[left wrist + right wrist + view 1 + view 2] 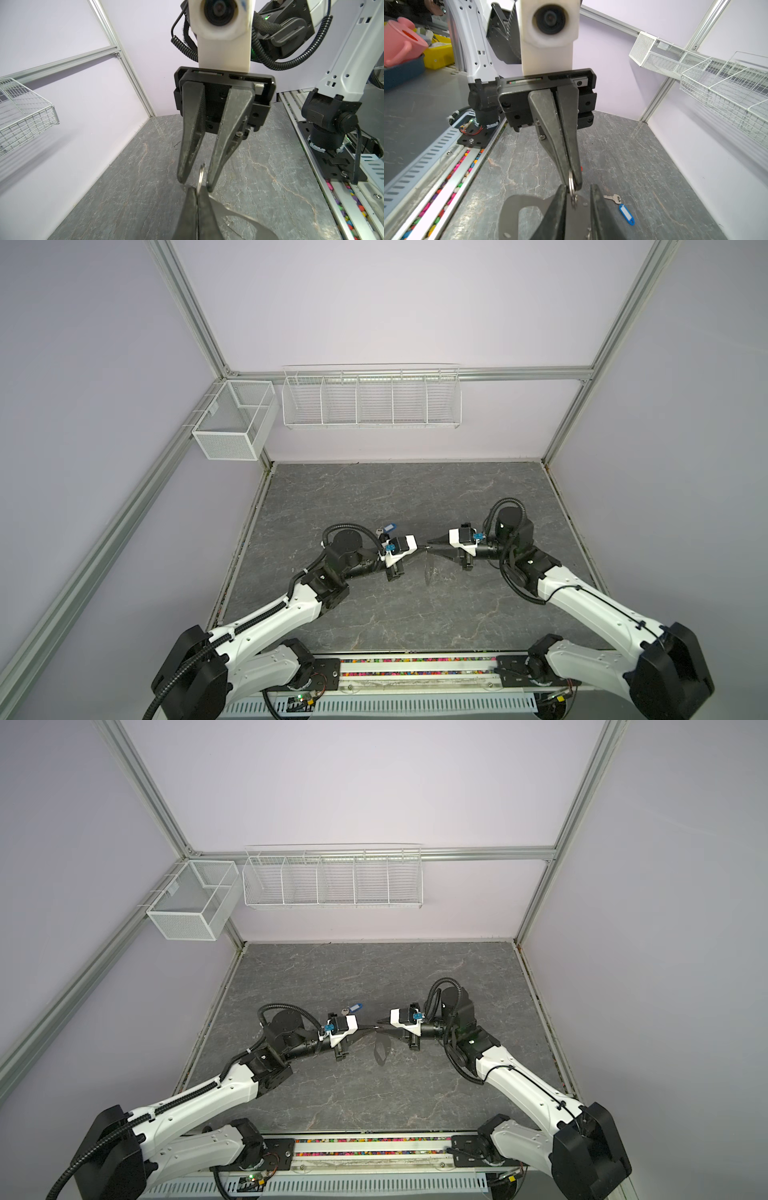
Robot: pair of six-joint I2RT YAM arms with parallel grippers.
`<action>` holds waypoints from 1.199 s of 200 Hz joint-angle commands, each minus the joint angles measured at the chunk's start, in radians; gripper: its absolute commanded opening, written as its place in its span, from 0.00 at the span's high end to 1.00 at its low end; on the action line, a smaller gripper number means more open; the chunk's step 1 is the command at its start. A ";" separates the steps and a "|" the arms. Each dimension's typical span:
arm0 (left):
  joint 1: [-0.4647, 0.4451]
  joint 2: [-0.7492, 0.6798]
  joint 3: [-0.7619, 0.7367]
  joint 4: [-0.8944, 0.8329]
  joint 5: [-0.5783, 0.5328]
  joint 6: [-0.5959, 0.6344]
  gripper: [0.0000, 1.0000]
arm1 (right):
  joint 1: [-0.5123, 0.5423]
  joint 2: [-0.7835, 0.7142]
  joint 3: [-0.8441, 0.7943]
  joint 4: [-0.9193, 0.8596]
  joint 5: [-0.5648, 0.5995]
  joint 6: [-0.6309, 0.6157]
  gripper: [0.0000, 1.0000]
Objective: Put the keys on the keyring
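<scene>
Closest to the lens in the left wrist view, the left tool [198, 192] is clamped fully shut on a silver ring [200, 176] of the keyring [239, 216], whose flat grey body hangs beneath. Facing it, the right tool [196, 184] stands partly open, 1 finger on each side of that ring, gripping nothing. The pinch looks thin. If the right tool closes off-centre, I judge it could twist the ring free and drop the keyring.

From the right wrist view, the right tool [578, 192] straddles the ring [571, 182] just where the left tool [574, 180] holds it, so the tips could collide. The blue-tagged key [626, 213] lies on the worktop [654, 166], well apart and held by neither tool. The orange-red-tagged key I cannot make out.

In both top views the 2 tools meet mid-worktop, and the keyring [430, 568] [381, 1050] dangles free below them, likely to swing at any nudge. The blue-tagged key [388, 527] [353, 1008] rests just beyond the left wrist, on its far side.
</scene>
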 commanded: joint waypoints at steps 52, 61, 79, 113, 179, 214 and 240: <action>0.006 -0.006 0.003 0.028 0.018 -0.011 1.00 | -0.001 -0.011 0.019 -0.064 -0.011 -0.041 0.91; 0.006 -0.006 0.003 0.028 0.018 -0.012 1.00 | -0.001 -0.011 0.026 -0.091 -0.007 -0.056 0.93; 0.006 -0.007 0.013 -0.003 0.011 0.003 1.00 | -0.001 -0.010 0.047 -0.159 0.016 -0.084 0.93; 0.006 -0.031 0.082 -0.215 -0.064 0.135 0.73 | 0.000 0.009 0.136 -0.406 0.066 -0.162 0.93; -0.043 -0.018 0.201 -0.434 -0.150 0.260 0.73 | 0.001 0.133 0.331 -0.772 0.109 -0.233 0.93; -0.050 0.012 0.221 -0.440 -0.164 0.264 0.76 | 0.005 0.140 0.346 -0.774 0.114 -0.223 0.93; -0.055 0.043 0.247 -0.478 -0.161 0.284 0.77 | 0.008 0.144 0.351 -0.776 0.112 -0.222 0.93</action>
